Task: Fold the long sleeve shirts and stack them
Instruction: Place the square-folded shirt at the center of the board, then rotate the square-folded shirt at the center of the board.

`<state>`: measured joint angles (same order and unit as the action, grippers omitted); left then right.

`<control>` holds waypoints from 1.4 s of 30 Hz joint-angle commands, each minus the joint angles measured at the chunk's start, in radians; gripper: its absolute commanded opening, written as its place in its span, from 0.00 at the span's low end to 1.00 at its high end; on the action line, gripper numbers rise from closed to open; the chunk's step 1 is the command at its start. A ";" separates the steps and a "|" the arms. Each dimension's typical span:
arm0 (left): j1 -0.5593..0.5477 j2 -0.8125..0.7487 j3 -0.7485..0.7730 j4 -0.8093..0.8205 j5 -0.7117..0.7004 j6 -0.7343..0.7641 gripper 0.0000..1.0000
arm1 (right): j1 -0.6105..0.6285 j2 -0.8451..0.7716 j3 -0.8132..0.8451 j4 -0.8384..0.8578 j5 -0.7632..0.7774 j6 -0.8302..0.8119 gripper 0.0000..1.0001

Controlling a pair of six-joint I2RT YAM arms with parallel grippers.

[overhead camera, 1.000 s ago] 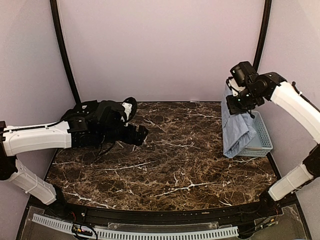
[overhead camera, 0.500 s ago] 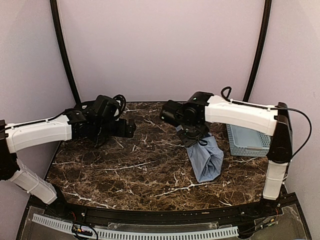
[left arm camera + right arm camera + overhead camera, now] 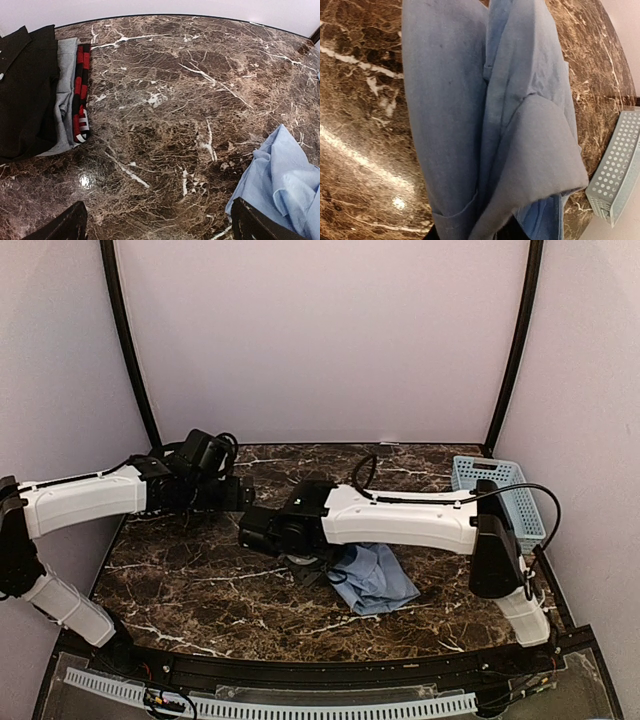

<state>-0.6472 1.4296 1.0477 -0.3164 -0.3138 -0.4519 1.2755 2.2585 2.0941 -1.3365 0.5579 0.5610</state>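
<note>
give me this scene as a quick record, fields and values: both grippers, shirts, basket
left gripper: open, empty, above bare table
right gripper: opening over light blue shirt
light blue shirt: unfolded, crumpled on the table near its middle
black shirt: folded, on top of a stack
under it: grey cloth, then red-black cloth
basket: far right edge of the table

Polished marble tabletop (image 3: 200,580): dark brown, white and tan veining throughout. Crumpled cloth shirt (image 3: 375,578): plain light blue, uniform. Folded cloth shirt (image 3: 22,95), left stack: solid black. Folded cloth layer (image 3: 64,100) beside it: pale grey. Folded striped cloth (image 3: 81,90) next over: red and black bands. Plastic lattice basket (image 3: 500,495): pale blue.
</note>
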 commanded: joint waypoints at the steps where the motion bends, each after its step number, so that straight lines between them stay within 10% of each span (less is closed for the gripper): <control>1: 0.038 -0.005 -0.010 -0.028 0.001 0.010 0.99 | 0.052 0.036 0.063 -0.005 -0.030 0.021 0.33; 6: 0.059 0.001 0.003 -0.028 -0.006 0.032 0.99 | 0.120 0.020 0.047 0.098 -0.134 -0.009 0.58; 14: 0.061 -0.033 -0.060 0.030 0.108 0.040 0.99 | 0.151 -0.230 -0.229 0.353 -0.272 -0.038 0.71; 21: 0.019 -0.137 -0.252 0.278 0.412 -0.064 0.99 | -0.059 -0.506 -0.642 0.563 -0.325 -0.067 0.74; 30: -0.153 -0.077 -0.418 0.509 0.455 -0.325 0.99 | -0.398 -0.672 -0.999 0.808 -0.573 -0.156 0.87; 42: -0.169 0.111 -0.400 0.565 0.466 -0.402 0.99 | -0.505 -0.702 -1.296 0.987 -0.736 -0.141 0.92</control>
<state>-0.8112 1.4940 0.6270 0.2165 0.1375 -0.8253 0.7822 1.5707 0.8585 -0.4538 -0.0975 0.4198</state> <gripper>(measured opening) 0.989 0.922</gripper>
